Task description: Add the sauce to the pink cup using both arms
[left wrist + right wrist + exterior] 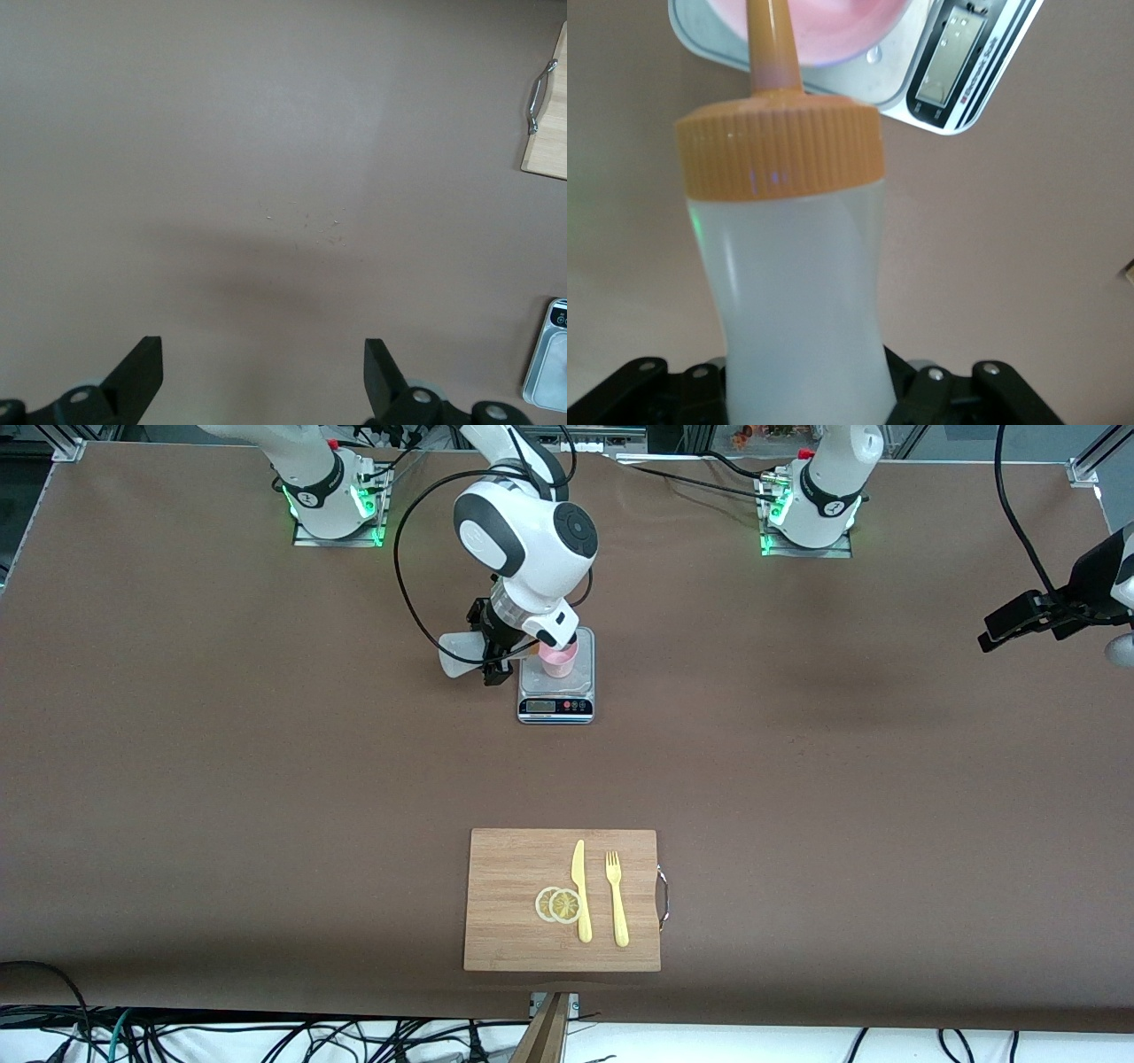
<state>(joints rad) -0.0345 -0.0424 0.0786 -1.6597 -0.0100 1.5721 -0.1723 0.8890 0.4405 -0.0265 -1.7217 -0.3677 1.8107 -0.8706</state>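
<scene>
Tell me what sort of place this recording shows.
Most likely a robotics lab bench set up as a mock kitchen: two arms bolted to a brown-covered table, a scale under a pink cup, and a cutting board with plastic cutlery.

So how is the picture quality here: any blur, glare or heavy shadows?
Front view: sharp, evenly lit, soft shadow on the table. Right wrist view: the sauce bottle fills the frame slightly soft, the pink cup washed out. Left wrist view: the left gripper is dark over a broad shadow.
</scene>
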